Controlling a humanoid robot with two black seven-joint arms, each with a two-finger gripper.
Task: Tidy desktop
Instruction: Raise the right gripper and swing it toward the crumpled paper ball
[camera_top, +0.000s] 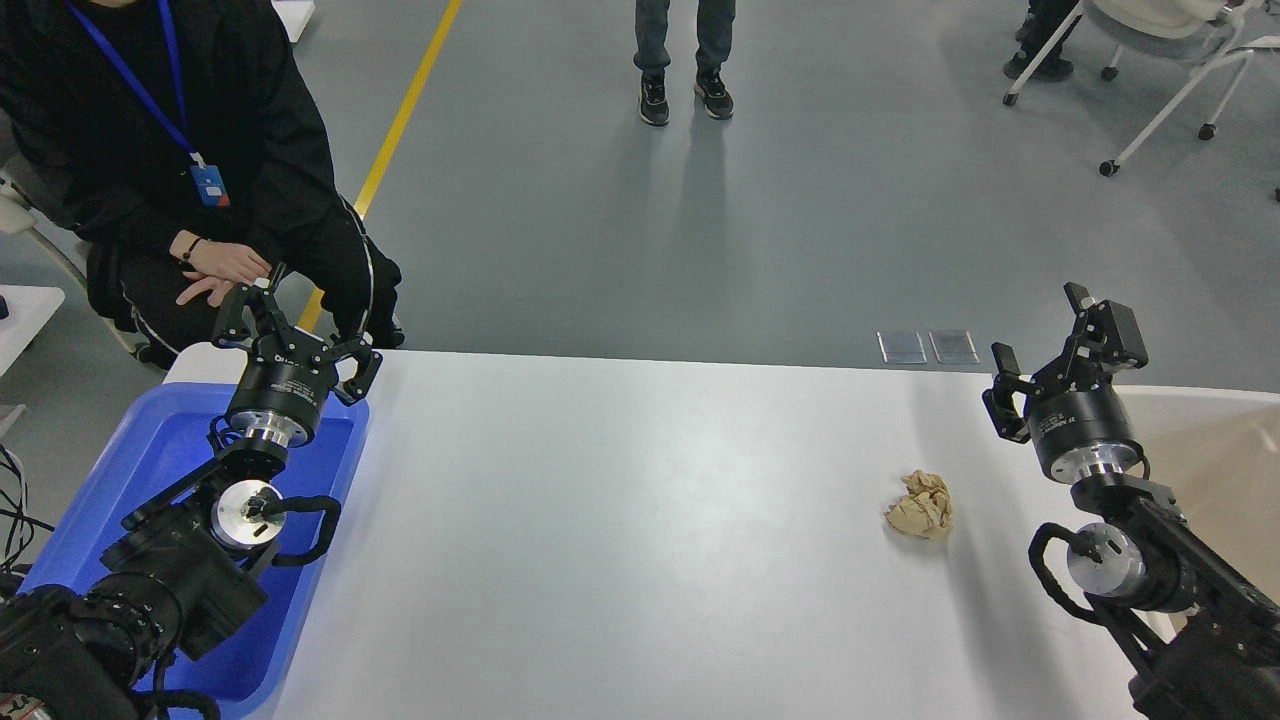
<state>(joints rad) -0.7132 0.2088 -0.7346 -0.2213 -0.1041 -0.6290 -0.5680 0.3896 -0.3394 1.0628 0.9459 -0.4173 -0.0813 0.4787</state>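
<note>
The left gripper (293, 325) hangs with its 2 fingers spread wide and empty above the blue plastic tray (150, 450) at the left end of the large smooth white desktop (620, 520). Right of centre lies 1 crumpled tan paper ball (921, 506), near the right gripper (1058, 352), whose fingers are also wide and empty beside the beige bin (1215, 450). The light wad could likely skid away if a finger nudges it before closing.

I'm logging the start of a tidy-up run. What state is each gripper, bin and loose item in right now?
Left gripper: jaws open, holding nothing, above the blue tray's far end.
Right gripper: jaws open, holding nothing.
Crumpled paper ball: lying loose on the desktop, untouched.
Blue tray: no items visible inside; partly hidden by the arm.
Beige bin: visible part looks empty.
</note>
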